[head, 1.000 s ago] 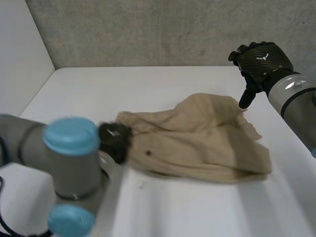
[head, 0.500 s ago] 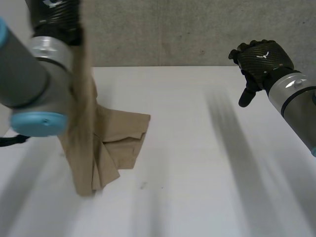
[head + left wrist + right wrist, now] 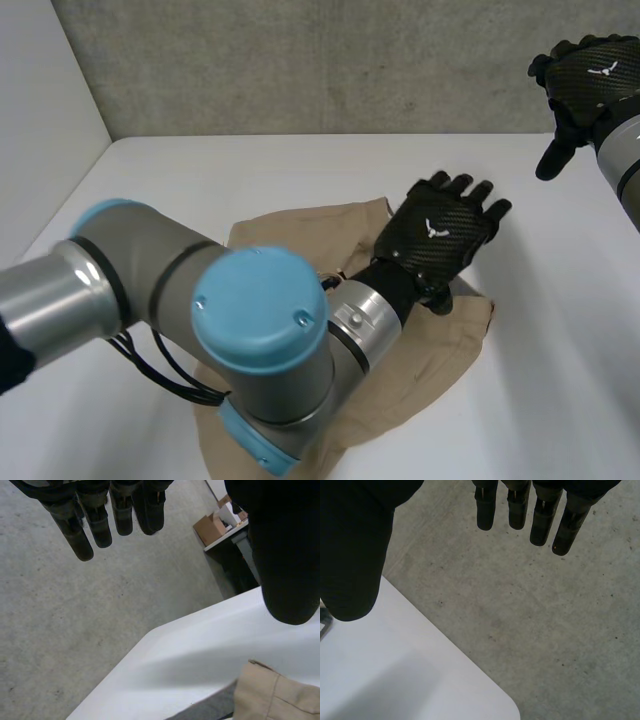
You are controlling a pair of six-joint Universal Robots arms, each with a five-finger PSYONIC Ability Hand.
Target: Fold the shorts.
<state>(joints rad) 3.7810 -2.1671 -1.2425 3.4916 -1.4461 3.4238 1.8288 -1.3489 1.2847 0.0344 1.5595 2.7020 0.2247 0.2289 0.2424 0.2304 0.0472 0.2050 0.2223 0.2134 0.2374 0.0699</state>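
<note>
1. Left hand (image 3: 440, 235): fingers (image 3: 100, 525) straight and released, gripping nothing. The hand sits over the right part of the shorts (image 3: 290, 235); the palm doesn't touch them.
2. Right hand (image 3: 590, 85): fingers (image 3: 540, 515) straight, also empty. It's raised, well to the right of the shorts.
3. Shorts lie rumpled on the table (image 3: 200, 170), partly hidden under the left arm (image 3: 260, 330).
4. Progress, my read: no clean fold visible. Spreading flat and all folding are left.
</note>
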